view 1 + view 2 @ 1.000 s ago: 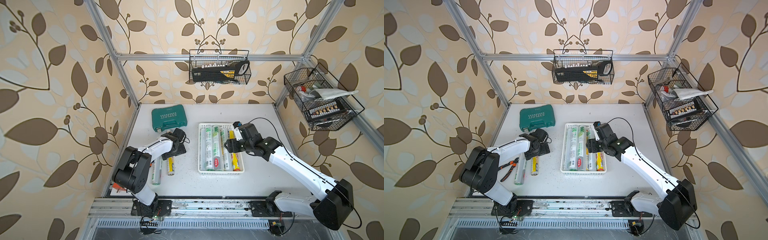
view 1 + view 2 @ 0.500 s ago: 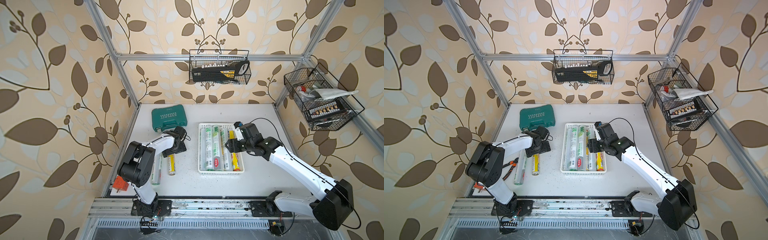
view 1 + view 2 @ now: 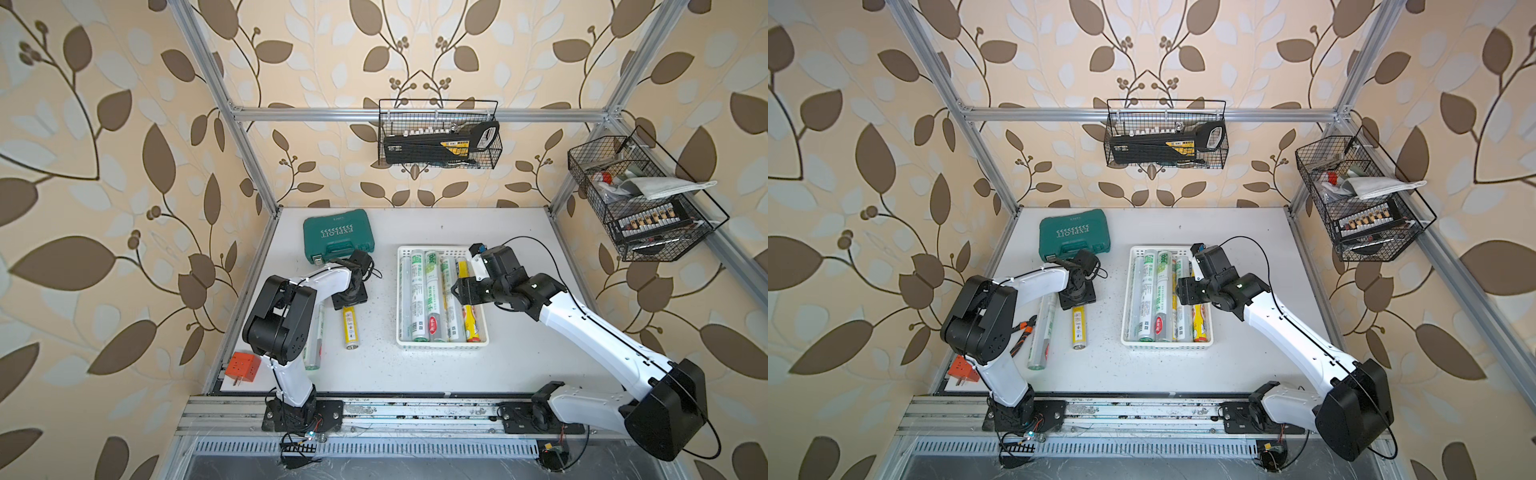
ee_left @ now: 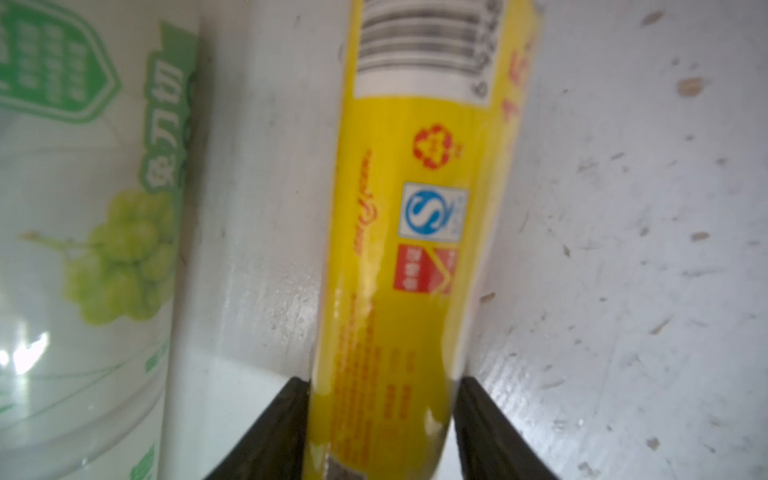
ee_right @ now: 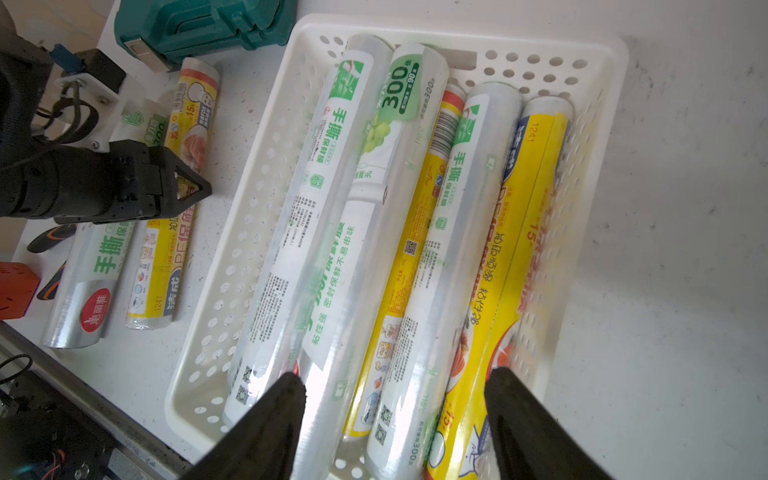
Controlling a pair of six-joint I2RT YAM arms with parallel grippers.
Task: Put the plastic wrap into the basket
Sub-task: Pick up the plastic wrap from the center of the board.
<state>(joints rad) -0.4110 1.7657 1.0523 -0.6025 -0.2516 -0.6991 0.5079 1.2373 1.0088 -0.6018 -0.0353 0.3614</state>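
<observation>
Pliers (image 3: pixel 1022 334) lie by silver-green roll (image 3: pixel 1044 328), itself beside clamped yellow roll (image 3: pixel 1079 328).

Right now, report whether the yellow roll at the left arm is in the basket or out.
Out: the yellow roll lies on the table beside the basket, the left gripper's fingers against its sides.

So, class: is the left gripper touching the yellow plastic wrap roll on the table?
Touching. The left wrist view shows the left gripper with both fingers flush against the sides of the yellow plastic wrap roll, no gap.

Yellow plastic wrap (image 4: pixel 407 249), white basket (image 3: pixel 442 344)
</observation>
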